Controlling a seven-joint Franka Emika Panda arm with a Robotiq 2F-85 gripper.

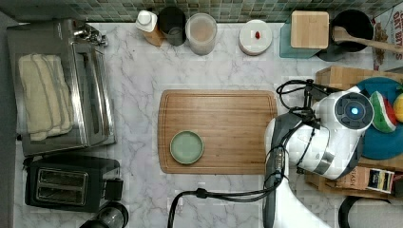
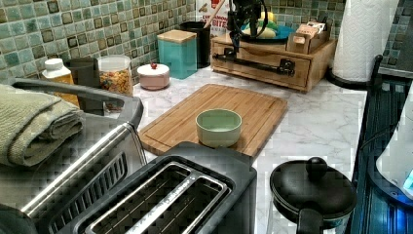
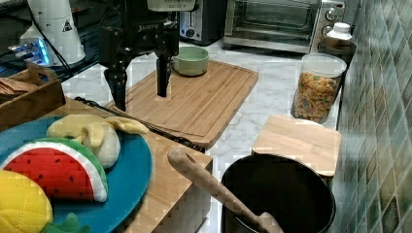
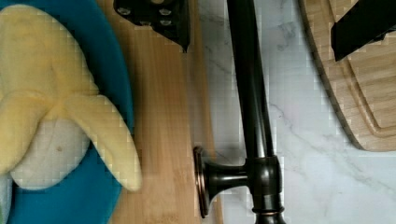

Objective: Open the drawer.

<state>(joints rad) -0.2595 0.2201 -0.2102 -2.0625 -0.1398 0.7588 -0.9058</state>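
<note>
The drawer (image 2: 263,74) is the light wooden front of a low unit at the back of the counter, and it looks shut. Its long black bar handle (image 2: 258,62) runs along the front. My gripper (image 3: 141,101) hangs over one end of that handle (image 3: 141,124), open, one finger on each side of the bar and just above it. In the wrist view the handle (image 4: 252,107) passes between my two black fingertips (image 4: 161,18), with the gripper (image 4: 259,25) not touching it. A handle post (image 4: 224,179) joins the bar to the wood.
A blue plate (image 3: 128,179) of toy fruit sits on the drawer unit. The cutting board (image 1: 228,118) with a green bowl (image 1: 187,147) lies right in front. A black pot (image 3: 277,194) with a wooden spoon and a paper towel roll (image 2: 363,39) flank the unit.
</note>
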